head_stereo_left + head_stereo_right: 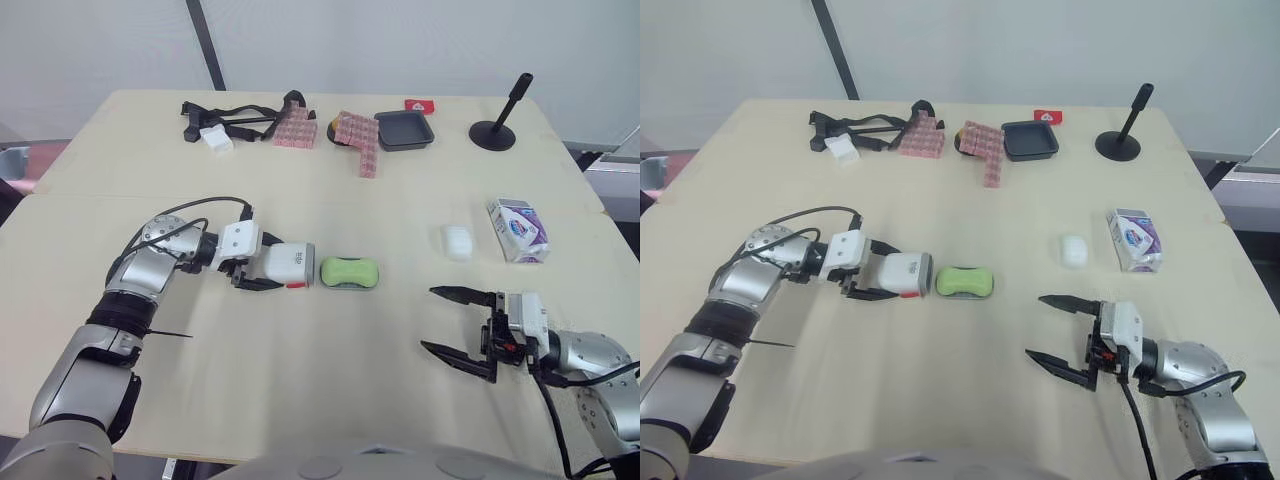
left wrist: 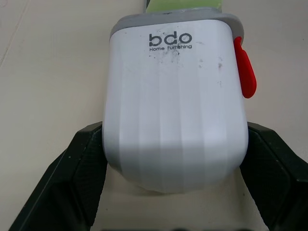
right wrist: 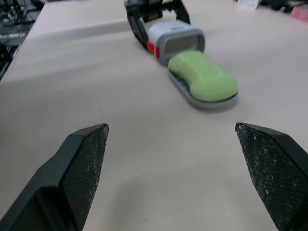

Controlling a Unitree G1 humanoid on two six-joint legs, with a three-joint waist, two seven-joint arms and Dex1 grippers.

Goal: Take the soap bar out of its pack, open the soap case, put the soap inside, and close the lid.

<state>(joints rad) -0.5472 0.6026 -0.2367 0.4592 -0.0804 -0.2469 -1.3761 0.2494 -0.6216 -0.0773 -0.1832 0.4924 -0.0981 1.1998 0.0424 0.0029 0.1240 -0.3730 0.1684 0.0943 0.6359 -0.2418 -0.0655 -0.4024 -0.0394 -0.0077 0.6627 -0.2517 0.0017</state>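
Low over the near right part of the table [image 1: 330, 390], the right gripper [image 1: 428, 318] points across toward the robot's left. Its forearm comes in from the near right corner. Its two black fingers [image 3: 82, 168] are spread wide with nothing between them and only bare tabletop beneath.

Farther in on the left, the left arm bends at the elbow and its forearm runs sideways toward the robot's right. The left gripper [image 2: 174, 132] clamps the white soap case shell [image 1: 288, 263] from both sides at its closed end. The shell lies flat, with a red tab [image 2: 244, 72] on one edge and its grey-rimmed mouth facing the robot's right.

Just beyond that mouth sits a grey tray [image 3: 185, 94] carrying a green soap-shaped bar [image 1: 350, 271]. The tray is outside the shell and close to its opening.

Well to the right lies a small white rounded bar [image 1: 457, 241]. Whether it or the green one is the soap from the pack, I cannot tell. Just beside it lies the white and purple soap pack [image 1: 518, 230].

Along the far edge are black straps [image 1: 240, 115] with a white block, two clusters of pink cubes [image 1: 295, 130], a black square tray [image 1: 404, 130], a small red item [image 1: 419, 105] and a black stand [image 1: 497, 128].
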